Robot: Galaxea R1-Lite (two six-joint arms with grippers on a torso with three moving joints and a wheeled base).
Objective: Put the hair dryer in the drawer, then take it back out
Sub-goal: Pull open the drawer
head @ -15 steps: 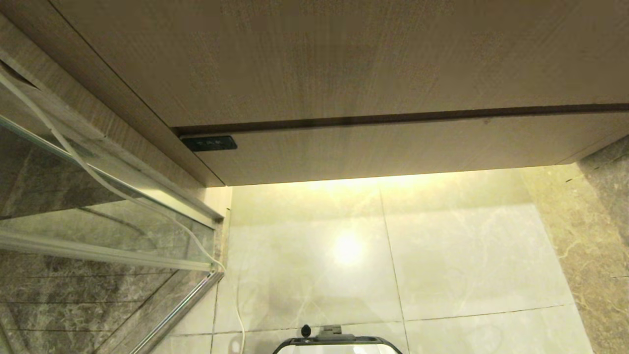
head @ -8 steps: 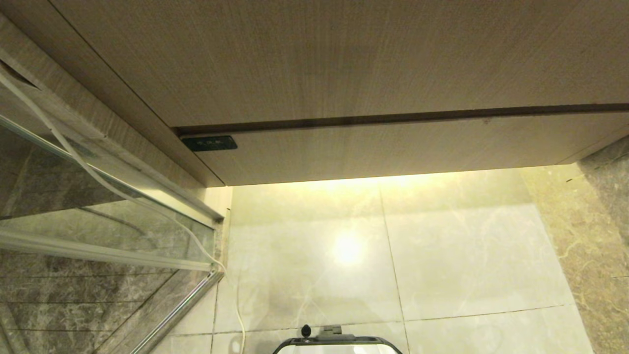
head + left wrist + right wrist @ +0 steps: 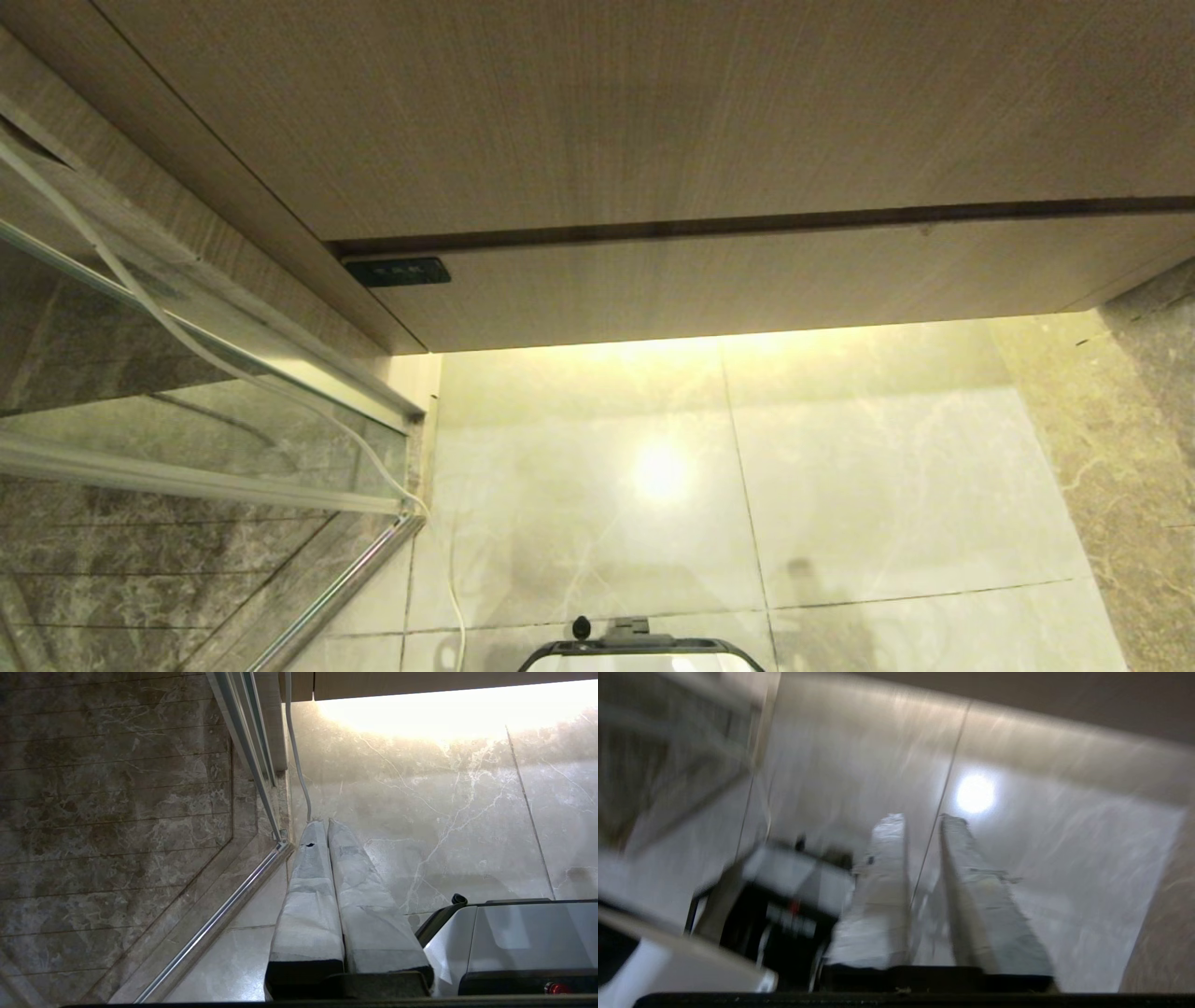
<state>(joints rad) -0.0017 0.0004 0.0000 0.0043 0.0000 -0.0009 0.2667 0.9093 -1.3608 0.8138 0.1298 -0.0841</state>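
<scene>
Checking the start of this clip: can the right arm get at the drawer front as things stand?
Probably yes. The drawer is shut, its flat front bare, with only floor before it. The right end effector, empty and slightly parted, is low over the floor, not yet near the drawer.

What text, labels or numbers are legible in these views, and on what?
None legible.
Small black plate at the left end of the drawer front: faint marks, too small to read.
Black panel on the robot base in the right wrist view: light marks, too blurred to read.
</scene>
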